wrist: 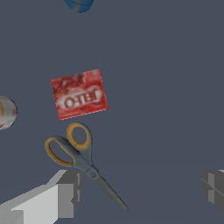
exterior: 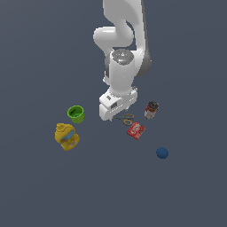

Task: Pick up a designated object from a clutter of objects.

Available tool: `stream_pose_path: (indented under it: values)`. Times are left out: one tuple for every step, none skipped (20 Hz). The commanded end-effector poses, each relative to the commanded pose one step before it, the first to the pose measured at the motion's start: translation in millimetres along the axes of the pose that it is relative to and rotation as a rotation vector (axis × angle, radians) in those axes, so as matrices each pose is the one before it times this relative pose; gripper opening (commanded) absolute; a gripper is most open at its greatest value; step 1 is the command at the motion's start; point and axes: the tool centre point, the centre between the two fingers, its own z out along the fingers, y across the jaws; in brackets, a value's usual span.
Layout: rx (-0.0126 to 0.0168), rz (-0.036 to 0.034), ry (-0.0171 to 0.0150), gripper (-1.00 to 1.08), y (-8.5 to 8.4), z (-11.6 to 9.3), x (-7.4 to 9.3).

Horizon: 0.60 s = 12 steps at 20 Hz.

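Claw (wrist: 140,188) spread wide, holding nothing, above the small scissors with thin grey blades and two orange-tan ring handles (wrist: 81,159).

Scissors lie flat and closed on the dark grey tabletop (wrist: 166,87), handles just beside the red flat box (wrist: 79,94) without touching, blades between the pads (wrist: 68,192). Bare tabletop borders the blades elsewhere; small dark-topped can (exterior: 151,109) stands apart.

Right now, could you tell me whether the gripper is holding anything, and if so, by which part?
Nothing is held. The gripper is open, its fingers apart on either side of the scissors, which lie flat on the surface.
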Motion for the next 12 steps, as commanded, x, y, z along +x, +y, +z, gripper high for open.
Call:
stream_pose_path:
  values:
    - [0.00019,-0.07244,-0.00086,1.00,-8.10,16.21,-8.45]
    - [0.00035,-0.02833,-0.00041,1.00,-3.61,6.20,-3.26]
    - [0.00043,-0.02836,-0.00034,1.00,-3.79,6.08,-3.24]
    - [0.00050,-0.02838,-0.00027,1.00,-3.96,5.96,-3.20]
    - [0.00057,-0.02840,-0.00020,1.00,-4.14,5.83,-3.16]
    - [0.00064,-0.02841,-0.00012,1.00,-4.31,5.70,-3.11]
    - [0.00069,-0.02811,-0.00003,1.00,-4.43,5.51,-3.02]
    - [0.00071,-0.02675,0.00005,1.00,-4.37,5.12,-2.81]
    - [0.00072,-0.02533,0.00012,1.00,-4.28,4.73,-2.59]
    - [0.00072,-0.02388,0.00018,1.00,-4.15,4.36,-2.38]
    - [0.00071,-0.02243,0.00023,1.00,-4.00,4.01,-2.18]
    - [0.00069,-0.02099,0.00027,1.00,-3.84,3.67,-1.98]
